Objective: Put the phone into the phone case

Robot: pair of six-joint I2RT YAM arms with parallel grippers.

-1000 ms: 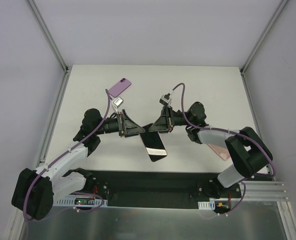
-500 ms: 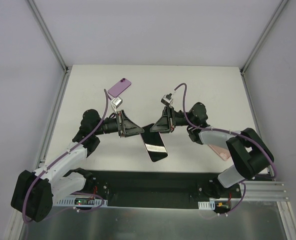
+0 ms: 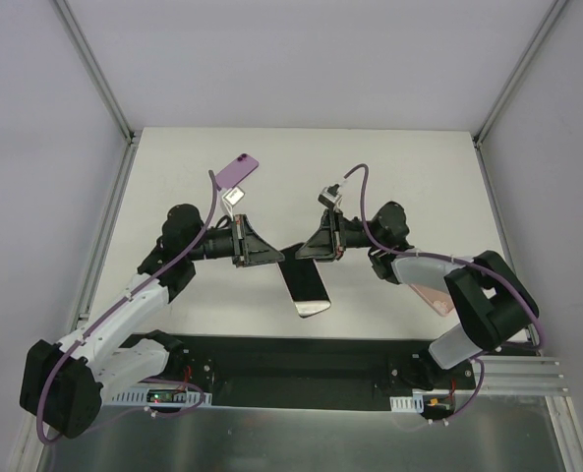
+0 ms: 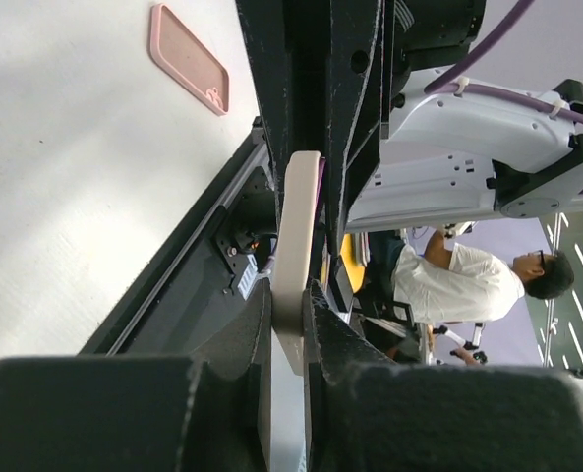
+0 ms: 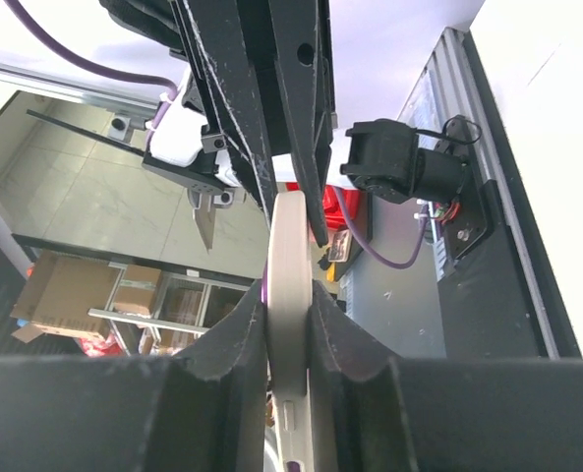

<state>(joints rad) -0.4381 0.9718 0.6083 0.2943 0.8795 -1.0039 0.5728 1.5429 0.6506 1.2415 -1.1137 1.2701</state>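
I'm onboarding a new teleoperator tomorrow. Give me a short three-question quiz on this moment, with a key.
1. True or false: the left gripper and the right gripper both clamp the phone.
2. Where is the pink case? A) on the table beside the right arm; B) in the left gripper; C) under the phone.
3. Fill in: the flat item lying on the table beyond the left gripper is coloured ____.
Key: 1 true; 2 A; 3 purple.
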